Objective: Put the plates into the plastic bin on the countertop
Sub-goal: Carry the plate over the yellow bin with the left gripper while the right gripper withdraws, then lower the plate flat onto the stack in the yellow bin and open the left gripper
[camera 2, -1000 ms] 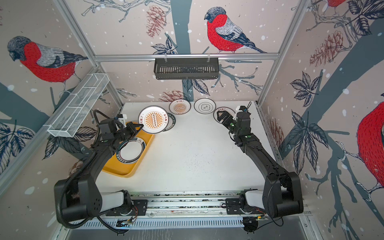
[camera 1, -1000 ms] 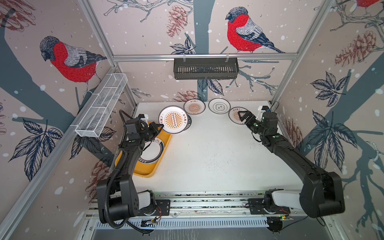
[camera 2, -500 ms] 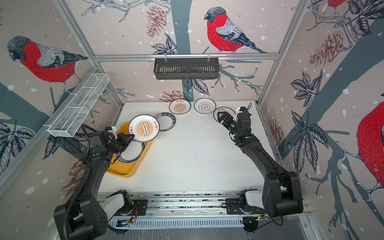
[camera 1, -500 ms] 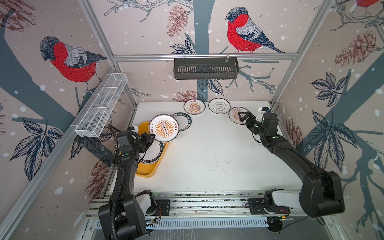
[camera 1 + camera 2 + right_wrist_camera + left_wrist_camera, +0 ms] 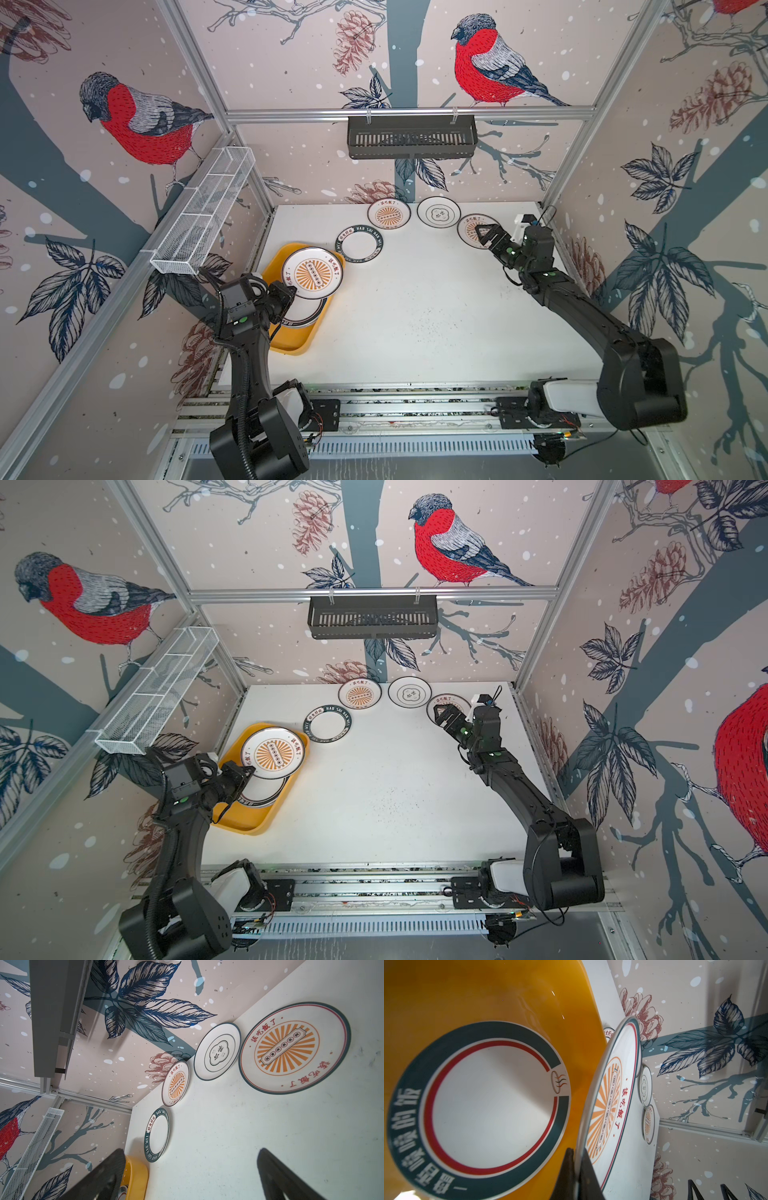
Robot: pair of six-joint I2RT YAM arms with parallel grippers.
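Two left fingers [image 5: 564, 1176] are clamped on the rim of a sunburst plate [image 5: 312, 273], holding it out ahead of them over the yellow bin [image 5: 291, 345]. Below it, a green-rimmed plate [image 5: 477, 1105] lies flat inside the bin. The right fingers [image 5: 278, 1176] are spread wide and grip nothing. A second sunburst plate [image 5: 295, 1047] lies on the desk [image 5: 415, 316] just ahead of them. Farther out are an emblem plate [image 5: 218, 1051] and two more.

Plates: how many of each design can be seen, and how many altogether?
Sunburst plates: 3
Green-rim plates: 2
Emblem plate: 1
Total: 6 in view
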